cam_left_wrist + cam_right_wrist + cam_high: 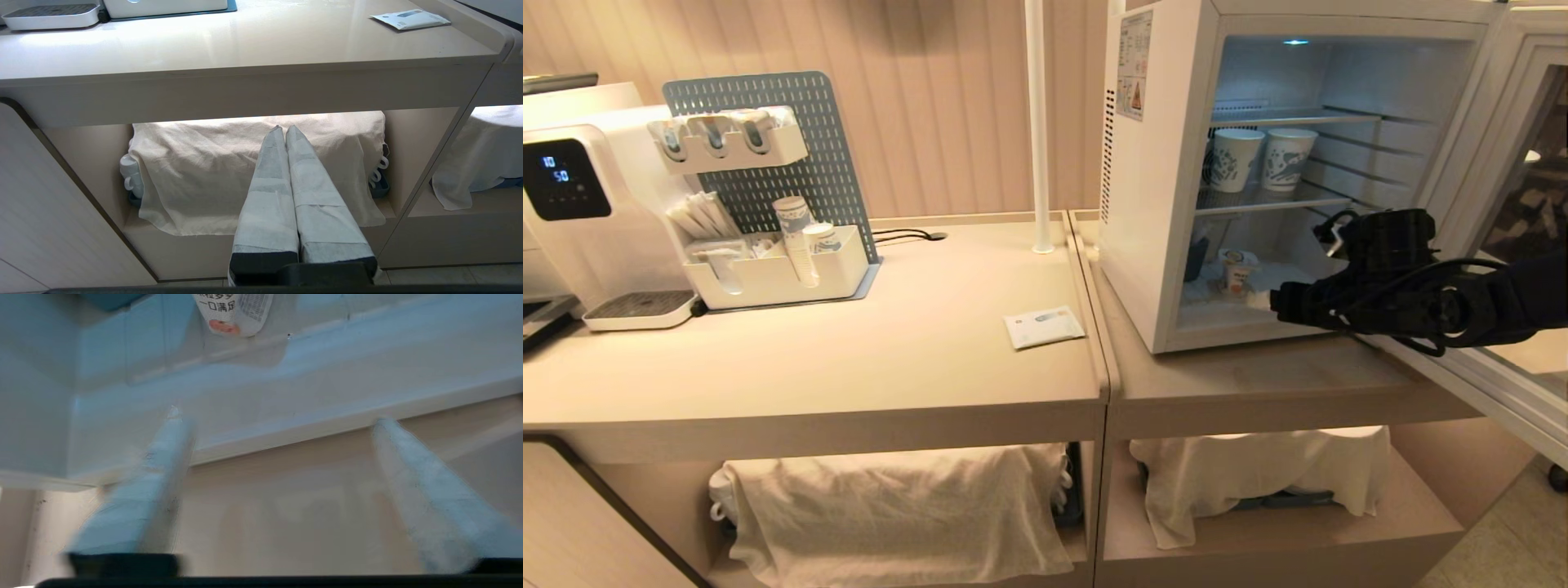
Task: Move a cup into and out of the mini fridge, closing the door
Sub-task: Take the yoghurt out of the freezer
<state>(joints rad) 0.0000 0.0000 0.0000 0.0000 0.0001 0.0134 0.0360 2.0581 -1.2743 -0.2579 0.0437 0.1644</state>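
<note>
We find the mini fridge standing on the counter with its door swung wide to the right, which leaves the bottom compartment reachable. The cup stands upright on the fridge floor, below the shelf carrying two paper cups. Our right gripper sits at the fridge threshold, near the cup, fingers spread and empty. Our left gripper hangs parked below the counter edge, fingers pressed together.

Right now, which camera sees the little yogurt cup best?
The head view: the whole cup stands upright on the mini fridge floor. The right wrist view catches only its lower part. The left wrist view misses it.
</note>
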